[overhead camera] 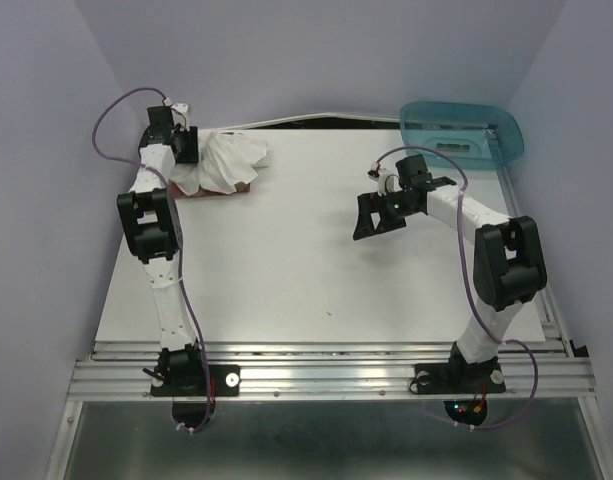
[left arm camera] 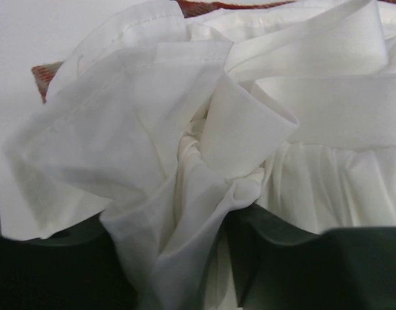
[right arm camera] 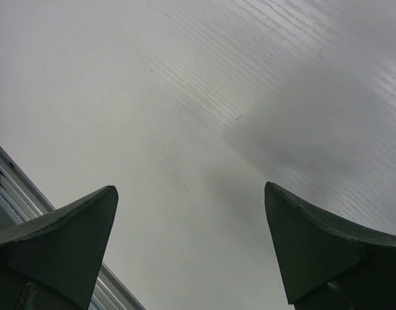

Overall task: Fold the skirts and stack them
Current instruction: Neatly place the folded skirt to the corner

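White counter (overhead camera: 286,280), plain and flat. At 11 o'clock, white skirt (overhead camera: 231,160) bunched on top of plaid skirt (left arm camera: 44,74). Deep in white folds, left hand (overhead camera: 184,148), pinching or not, cannot tell. Near 2 o'clock, right hand (overhead camera: 374,216) spread wide, empty. Soft, thin, floppy cloth; best grabbed by thick band (left arm camera: 327,110)

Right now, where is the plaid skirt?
In the top view, the plaid skirt lies at the table's far-left corner, mostly buried under the white skirt beside the left gripper; only its reddish edge shows.
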